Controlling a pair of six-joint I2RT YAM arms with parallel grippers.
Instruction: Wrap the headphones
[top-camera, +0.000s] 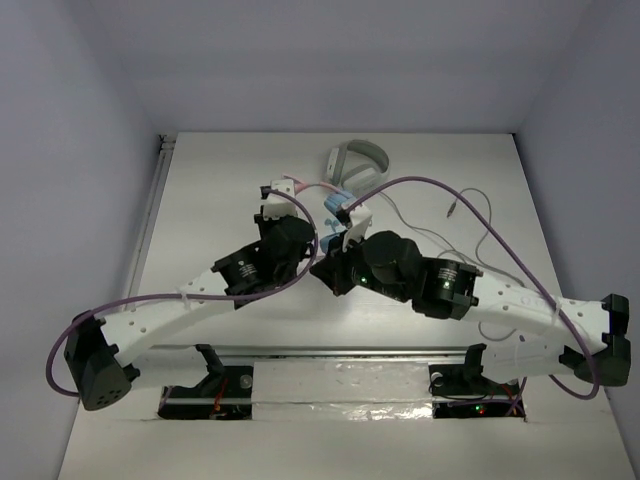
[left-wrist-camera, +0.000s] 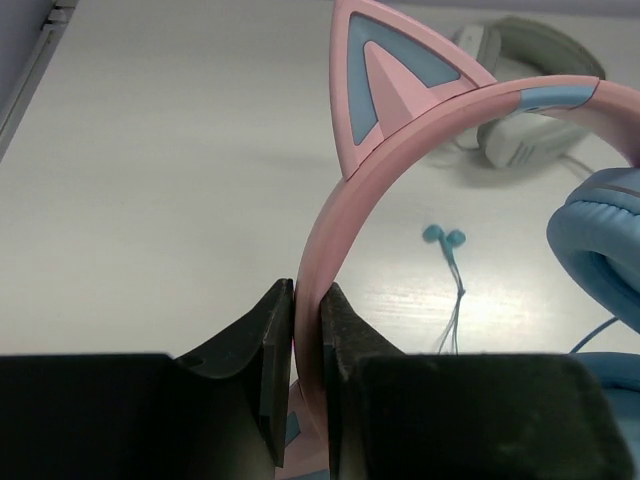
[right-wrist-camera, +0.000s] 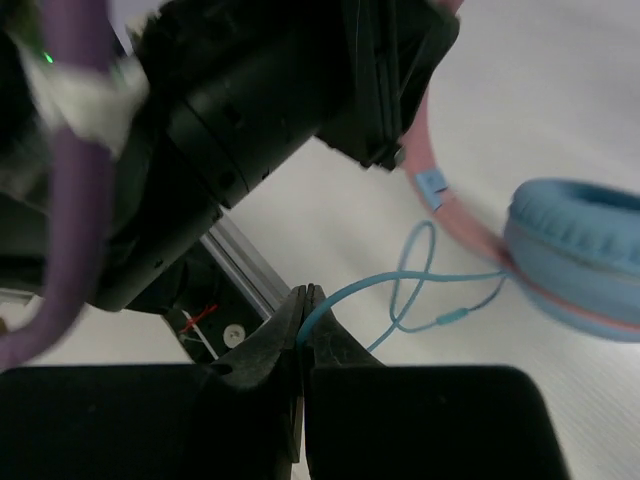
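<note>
The headphones (top-camera: 338, 205) are near the middle of the table (top-camera: 220, 180), between the two arms. The left gripper (left-wrist-camera: 308, 305) pinches the pink headband (left-wrist-camera: 340, 200) just below a cat ear (left-wrist-camera: 385, 80) (it points straight up in the wrist view). The right gripper (right-wrist-camera: 303, 305) is pressed together on the thin blue cable (right-wrist-camera: 340, 296), which loops back toward the blue ear cup (right-wrist-camera: 580, 240). White-grey headphones (top-camera: 356, 160) lie further back, and what look like small blue earbuds (left-wrist-camera: 443, 237) lie near them.

Soft, even white light fills the top view; the table (top-camera: 230, 170) is bright, shadows faint. The left wrist view shows the white headphones (left-wrist-camera: 530, 60) out of focus. The right wrist view blurs the purple cable (right-wrist-camera: 70, 150) and ear cup (right-wrist-camera: 575, 240).
</note>
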